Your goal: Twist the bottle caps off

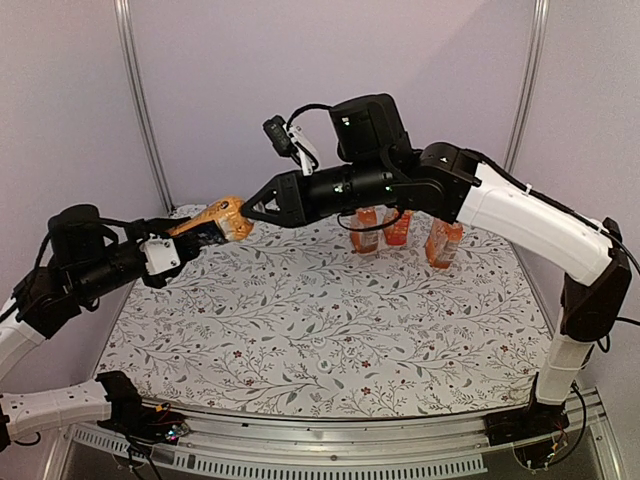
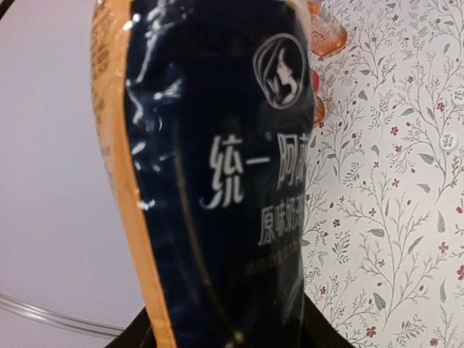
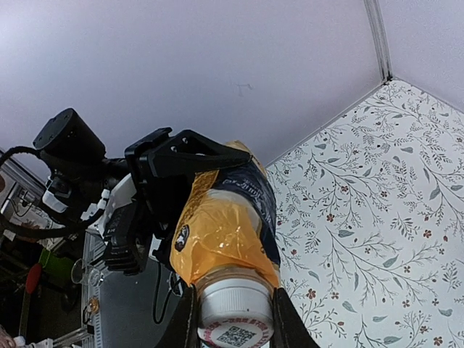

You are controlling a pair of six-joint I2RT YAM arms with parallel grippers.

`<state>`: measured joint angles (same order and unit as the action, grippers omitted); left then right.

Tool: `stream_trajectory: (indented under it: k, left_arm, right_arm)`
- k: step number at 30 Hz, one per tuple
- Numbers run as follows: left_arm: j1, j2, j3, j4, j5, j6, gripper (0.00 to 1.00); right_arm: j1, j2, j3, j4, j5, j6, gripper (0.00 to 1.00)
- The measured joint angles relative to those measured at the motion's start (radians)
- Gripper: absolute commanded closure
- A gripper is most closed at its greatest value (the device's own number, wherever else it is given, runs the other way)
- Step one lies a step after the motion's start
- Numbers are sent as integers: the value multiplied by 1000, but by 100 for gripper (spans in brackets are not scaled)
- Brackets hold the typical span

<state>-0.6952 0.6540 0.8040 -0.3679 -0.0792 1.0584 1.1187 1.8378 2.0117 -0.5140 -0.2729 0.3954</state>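
The left hand (image 1: 185, 238) grips the dark-labelled bottle (image 1: 225, 218) round its body. It holds the bottle tipped on its side in the air over the table's (image 1: 330, 340) far left corner. That likely keeps the body from turning and points the neck at the right hand (image 3: 233, 319). The right hand is closed on the white cap (image 3: 235, 301), a finger on each side, seemingly ready to twist. Three more bottles (image 1: 397, 228) stand near the far edge, right of centre, their caps hidden.

Right end effector (image 1: 246, 212) seemingly clamps tilted bottle (image 1: 220, 218) end.
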Motion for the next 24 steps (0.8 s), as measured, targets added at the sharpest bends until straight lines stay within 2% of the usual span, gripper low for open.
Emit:
stream_trajectory:
  k: [4,10,14,19,21,23,24]
  left_arm:
    - [6,11,109,-200,119,-117,67]
    - [6,25,183,-472,417,-315,66]
    - [5,43,183,-554,568,-400,68]
    - [3,56,183,-597,651,-425,68]
    - [3,60,183,-602,656,-427,68]
    - [3,62,183,-603,654,-427,68]
    - [3,63,183,-604,651,-427,68]
  right_arm:
    - [22,-6,20,-63,-35,-132,100]
    - [116,-48,13,-201,6,-557,100]
    - [167,-63,11,-272,40,-829,100]
    - [213,-71,11,-309,112,-1125,100]
    - [220,-71,11,-315,135,-1208,87]
    - [224,-72,9,-317,153,-1266,47]
    - [225,-72,5,-312,161,-1284,33]
